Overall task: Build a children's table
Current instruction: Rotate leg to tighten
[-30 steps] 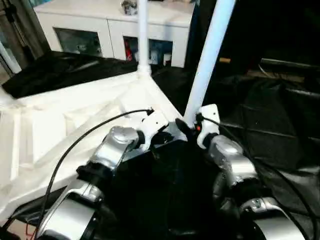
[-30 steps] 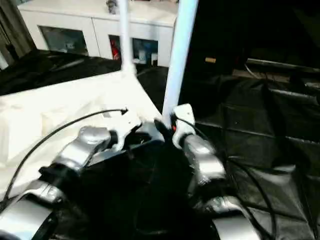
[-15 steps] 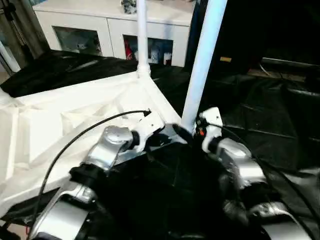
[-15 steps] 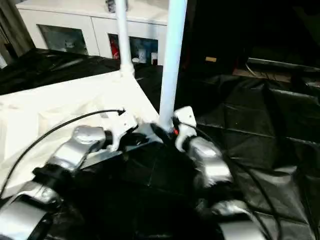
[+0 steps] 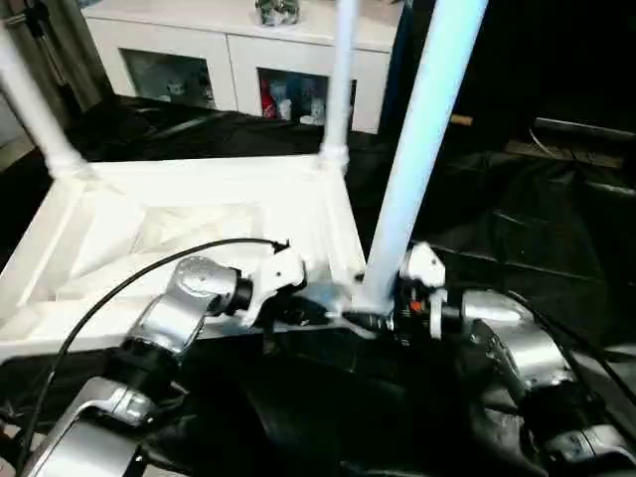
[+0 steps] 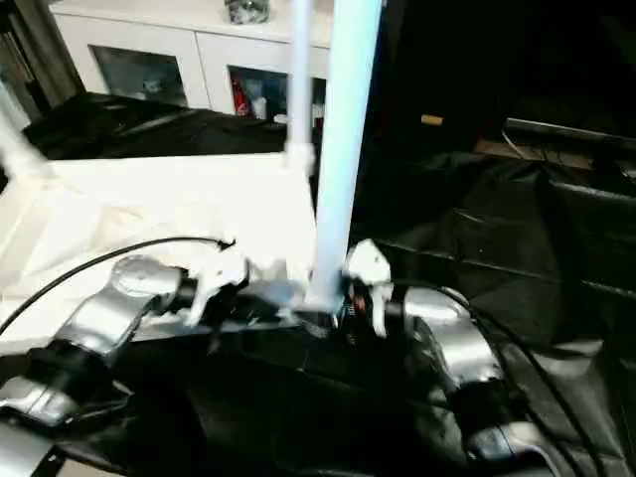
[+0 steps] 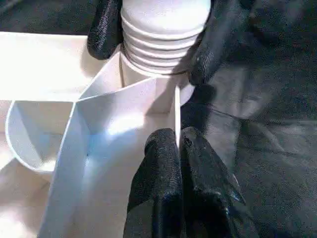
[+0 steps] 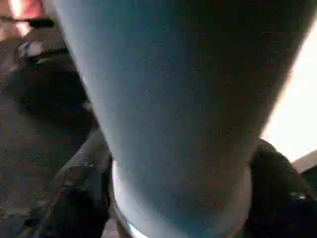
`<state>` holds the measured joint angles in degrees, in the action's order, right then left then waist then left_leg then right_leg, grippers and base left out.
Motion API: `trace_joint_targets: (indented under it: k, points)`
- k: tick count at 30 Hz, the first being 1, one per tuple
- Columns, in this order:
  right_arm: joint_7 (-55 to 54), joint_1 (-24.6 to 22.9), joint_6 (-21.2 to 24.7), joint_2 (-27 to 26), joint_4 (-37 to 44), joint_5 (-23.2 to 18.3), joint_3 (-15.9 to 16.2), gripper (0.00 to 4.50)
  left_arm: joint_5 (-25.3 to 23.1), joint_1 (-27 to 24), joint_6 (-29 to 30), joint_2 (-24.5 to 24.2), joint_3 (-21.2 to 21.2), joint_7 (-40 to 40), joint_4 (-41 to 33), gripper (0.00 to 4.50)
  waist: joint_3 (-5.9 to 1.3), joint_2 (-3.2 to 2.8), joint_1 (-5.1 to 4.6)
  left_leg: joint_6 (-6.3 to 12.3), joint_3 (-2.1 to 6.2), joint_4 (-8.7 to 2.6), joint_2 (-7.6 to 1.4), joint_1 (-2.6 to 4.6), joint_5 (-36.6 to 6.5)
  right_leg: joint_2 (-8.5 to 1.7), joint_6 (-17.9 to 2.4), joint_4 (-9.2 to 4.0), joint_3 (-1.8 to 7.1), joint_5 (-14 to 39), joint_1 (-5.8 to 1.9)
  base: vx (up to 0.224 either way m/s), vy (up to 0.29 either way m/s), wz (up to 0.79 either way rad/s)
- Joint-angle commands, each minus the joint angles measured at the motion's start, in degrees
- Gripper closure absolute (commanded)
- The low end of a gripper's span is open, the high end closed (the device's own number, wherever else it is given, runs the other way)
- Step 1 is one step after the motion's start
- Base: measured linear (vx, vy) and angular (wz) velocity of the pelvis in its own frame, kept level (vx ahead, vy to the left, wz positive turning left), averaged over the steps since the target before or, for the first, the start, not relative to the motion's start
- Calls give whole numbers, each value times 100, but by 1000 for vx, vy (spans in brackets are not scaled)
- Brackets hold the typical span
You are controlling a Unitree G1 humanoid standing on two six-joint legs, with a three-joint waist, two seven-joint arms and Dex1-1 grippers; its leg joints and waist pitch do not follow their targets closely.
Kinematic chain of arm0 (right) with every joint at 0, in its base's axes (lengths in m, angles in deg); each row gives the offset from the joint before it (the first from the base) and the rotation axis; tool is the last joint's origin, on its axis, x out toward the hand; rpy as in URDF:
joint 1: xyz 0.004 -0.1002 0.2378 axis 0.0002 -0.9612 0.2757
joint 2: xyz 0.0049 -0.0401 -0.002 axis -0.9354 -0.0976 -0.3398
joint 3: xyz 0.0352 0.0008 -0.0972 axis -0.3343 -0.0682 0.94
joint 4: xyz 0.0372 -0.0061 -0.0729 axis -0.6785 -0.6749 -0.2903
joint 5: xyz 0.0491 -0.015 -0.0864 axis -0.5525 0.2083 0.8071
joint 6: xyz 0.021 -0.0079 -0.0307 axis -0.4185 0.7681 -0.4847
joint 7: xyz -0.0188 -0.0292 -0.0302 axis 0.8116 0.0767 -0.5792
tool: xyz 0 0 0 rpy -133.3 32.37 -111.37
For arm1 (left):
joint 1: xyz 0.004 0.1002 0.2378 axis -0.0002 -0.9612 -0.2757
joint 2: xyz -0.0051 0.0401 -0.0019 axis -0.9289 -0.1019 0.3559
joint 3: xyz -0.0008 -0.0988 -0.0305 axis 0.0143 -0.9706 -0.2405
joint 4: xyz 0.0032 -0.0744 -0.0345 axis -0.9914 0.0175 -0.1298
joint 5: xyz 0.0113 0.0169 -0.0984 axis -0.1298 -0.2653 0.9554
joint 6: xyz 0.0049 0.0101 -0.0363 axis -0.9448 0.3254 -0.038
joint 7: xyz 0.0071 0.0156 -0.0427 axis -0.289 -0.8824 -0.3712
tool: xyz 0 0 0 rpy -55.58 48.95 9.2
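Note:
The children's table top [image 5: 199,209] lies upside down on black cloth, ribbed underside up. Two legs stand in its far corners [image 5: 40,119] [image 5: 338,89]. A third leg [image 5: 417,149] rises at the near right corner socket [image 7: 148,84], its threaded end [image 7: 163,29] just above the socket. My right gripper [image 5: 373,318] is shut on this leg's base, one black finger [image 7: 104,29] on each side. My left gripper [image 7: 177,144] is shut on the thin rim wall of the table top, right beside that socket.
A white cabinet with glass doors [image 5: 229,60] stands behind the table, with a small object [image 5: 278,10] on top. Crumpled black cloth [image 5: 517,229] covers the floor to the right and in front. Black cables run along both forearms.
The table top has turned and shifted to the right, so more of it shows. My right forearm has swung outward and now reaches the leg's base from the right. The left gripper keeps its pinch on the rim.

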<state>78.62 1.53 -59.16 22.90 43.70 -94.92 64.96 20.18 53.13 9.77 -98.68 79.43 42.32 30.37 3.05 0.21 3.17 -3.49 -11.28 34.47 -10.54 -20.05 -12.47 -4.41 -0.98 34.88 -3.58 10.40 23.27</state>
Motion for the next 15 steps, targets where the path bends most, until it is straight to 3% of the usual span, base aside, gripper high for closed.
trace_joint_targets:
  k: [1,3,10,12,15]
  points:
    - [201,-66,93,39,165,28,158,154,48,-27,-78,-44,99,166,-89,450,-334,29,0,396,117,-438,-321,11,-875,-426,-1423,-409,301,1239,-279,0,0,0]
    - [246,-80,167,53,230,2,160,163,67,-46,-62,-109,88,239,-117,450,-332,55,8,372,123,-444,-322,6,-837,-430,-1413,-394,302,1236,-287,0,0,0]
    - [54,-67,321,-96,157,-26,173,173,69,-37,6,-40,12,38,-125,450,-333,54,4,344,115,-435,-311,7,-788,-431,-1402,-398,305,1214,-281,0,0,0]
    - [-470,13,331,-304,-90,75,51,173,-8,50,50,136,-70,-375,15,450,-326,59,4,319,120,-439,-311,10,-838,-437,-1376,-417,304,1343,-278,0,0,0]
    - [-1374,166,297,-628,-514,283,-122,173,-126,202,131,383,-165,-977,248,450,-302,52,-39,102,130,-451,-283,49,-1124,-446,-1207,-504,302,2057,-242,0,0,0]
